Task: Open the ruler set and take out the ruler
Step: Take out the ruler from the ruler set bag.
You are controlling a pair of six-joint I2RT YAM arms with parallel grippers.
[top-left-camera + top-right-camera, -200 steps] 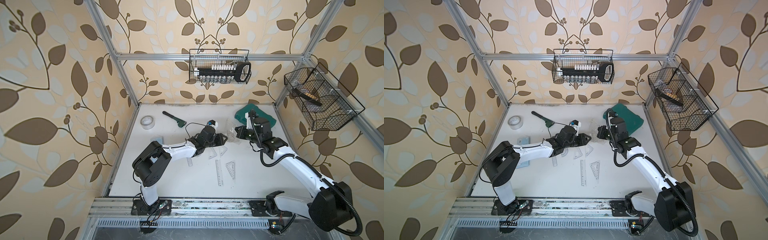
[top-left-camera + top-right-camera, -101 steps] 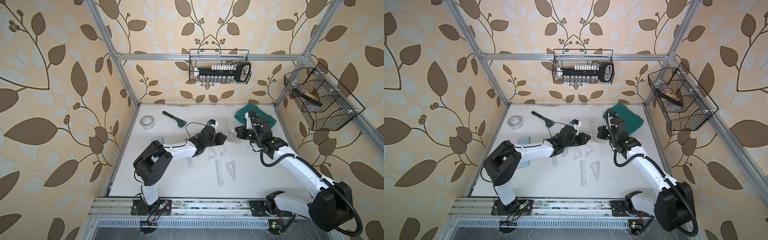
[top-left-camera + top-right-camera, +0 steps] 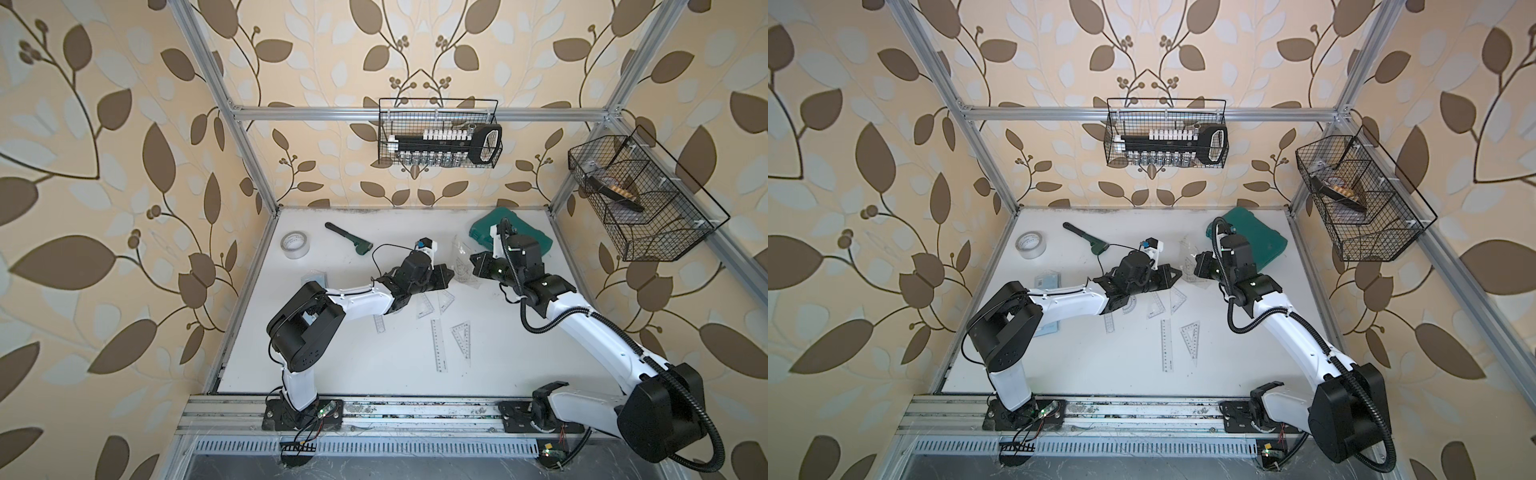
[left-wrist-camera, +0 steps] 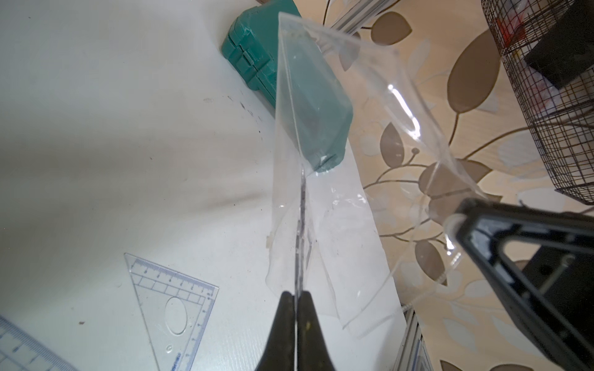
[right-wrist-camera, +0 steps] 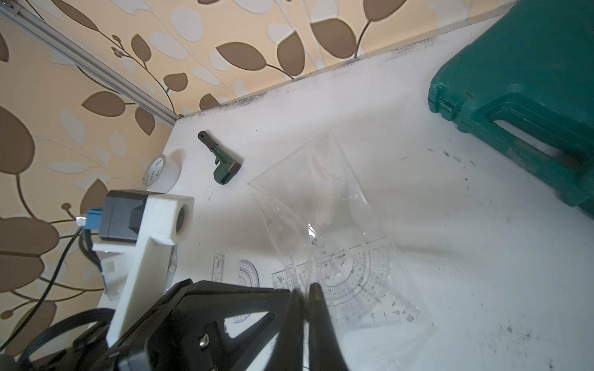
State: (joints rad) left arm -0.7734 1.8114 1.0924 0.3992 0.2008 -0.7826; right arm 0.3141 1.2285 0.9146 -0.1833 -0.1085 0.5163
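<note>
Gripping, left: we see the left gripper [image 4: 296,294] pinched tight on the ruler set bag [image 4: 353,144].
Gripping, right: the right gripper [image 5: 307,287] pinches the same bag, held between the arms.
Inside bag: a protractor [image 5: 350,273].
On table [image 3: 374,365]: a ruler [image 3: 439,345] beside a set square [image 3: 463,336].

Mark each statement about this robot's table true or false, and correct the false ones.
1. The left hand and the right hand both pinch the clear bag. True.
2. The green case stands open. False: the case is shut.
3. A straight ruler lies on the table, outside the bag. True.
4. The roll of tape lies on top of the case. False: it lies on the table, apart from the case.
</note>
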